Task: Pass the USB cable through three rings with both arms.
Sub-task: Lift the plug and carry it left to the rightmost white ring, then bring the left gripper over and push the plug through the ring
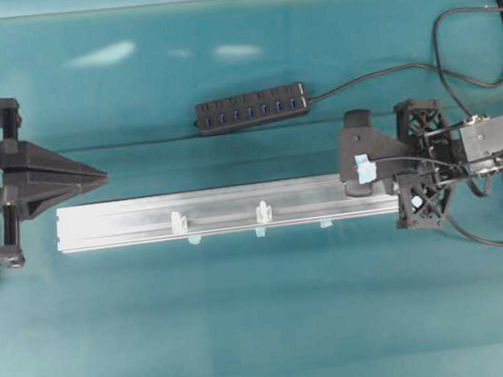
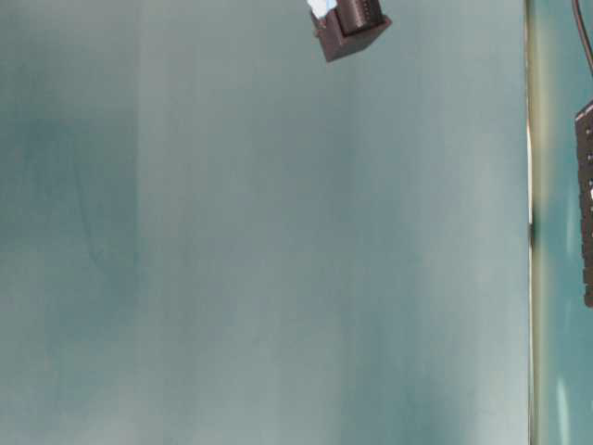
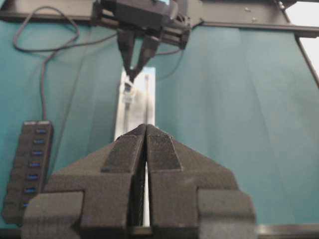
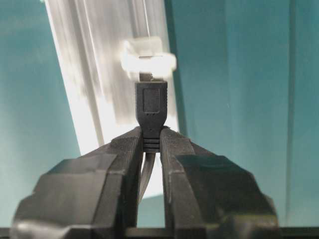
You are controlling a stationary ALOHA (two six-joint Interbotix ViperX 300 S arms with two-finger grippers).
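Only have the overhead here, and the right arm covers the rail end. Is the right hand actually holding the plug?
Observer: Yes. The right wrist view shows the right hand shut on the plug, which sticks out forward past the fingertips.
Operator: Where's the third ring?
Observer: Directly ahead of the plug's tip there is a white ring on the rail. It's blurred, so I cannot tell whether the tip has entered.
Operator: Left hand holding anything?
Observer: No. The left wrist view shows the left hand shut with its pads together, empty, pointing along the rail.
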